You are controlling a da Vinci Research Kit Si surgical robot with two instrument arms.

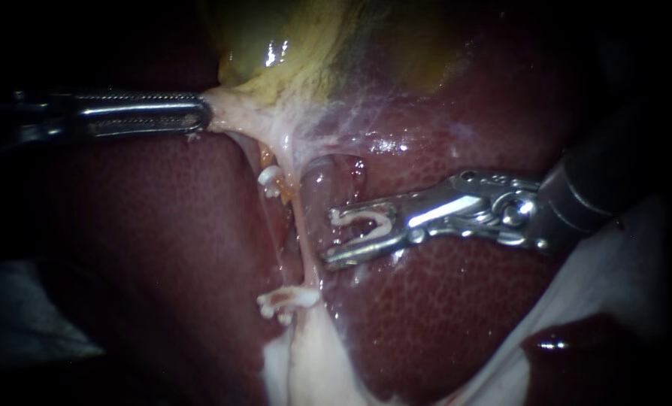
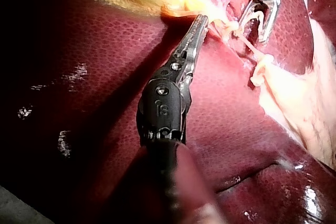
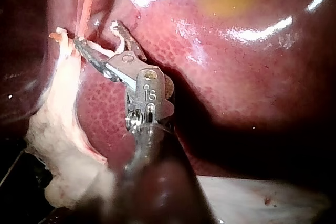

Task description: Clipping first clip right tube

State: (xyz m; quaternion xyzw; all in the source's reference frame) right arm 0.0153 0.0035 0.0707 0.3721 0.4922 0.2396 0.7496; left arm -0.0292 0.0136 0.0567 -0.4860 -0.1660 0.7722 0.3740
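The yellow-green gallbladder (image 1: 276, 45) lies at the top on the dark red liver (image 1: 441, 301). My left instrument (image 1: 204, 114) is shut on the gallbladder's pale lower edge and holds it stretched toward the left. Two thin tubes run down from there. The right tube (image 1: 303, 233) is a pale pink strand. My right instrument (image 1: 331, 237) carries a white clip (image 1: 362, 219) between its wide-set jaws, with the tips just right of that tube. In the right wrist view one jaw tip of the right instrument (image 3: 98, 32) reaches the tube (image 3: 84, 11).
One white clip (image 1: 270, 180) sits high by the left tube and another (image 1: 285, 301) low where the strands meet pale tissue (image 1: 313, 361). White cloth (image 1: 614, 278) lies under the right instrument's shaft. The left wrist view shows the left instrument (image 2: 203, 20) gripping near the upper clip.
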